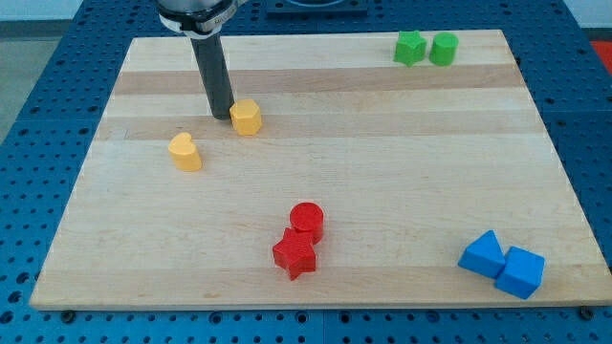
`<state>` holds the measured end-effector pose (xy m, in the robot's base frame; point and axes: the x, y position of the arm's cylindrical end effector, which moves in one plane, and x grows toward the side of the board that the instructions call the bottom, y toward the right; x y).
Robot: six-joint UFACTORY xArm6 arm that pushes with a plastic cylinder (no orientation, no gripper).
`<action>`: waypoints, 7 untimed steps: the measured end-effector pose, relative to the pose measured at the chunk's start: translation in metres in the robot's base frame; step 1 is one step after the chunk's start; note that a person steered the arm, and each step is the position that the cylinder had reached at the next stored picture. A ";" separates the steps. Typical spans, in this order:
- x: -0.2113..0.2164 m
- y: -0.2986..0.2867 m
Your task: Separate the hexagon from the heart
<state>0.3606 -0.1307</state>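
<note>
A yellow hexagon block (247, 118) lies on the wooden board (382, 172) at the upper left. A yellow heart block (185, 152) lies below and to the left of it, with a clear gap between the two. My tip (221, 116) rests on the board right at the hexagon's left side, touching it or nearly so. The heart is lower left of my tip and apart from it.
A red cylinder (307, 220) and a red star (295, 254) touch near the bottom centre. Two blue blocks (502, 265) lie together at the bottom right. A green star-like block (409, 48) and a green cylinder (443, 49) stand side by side at the top right.
</note>
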 end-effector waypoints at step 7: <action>0.002 0.039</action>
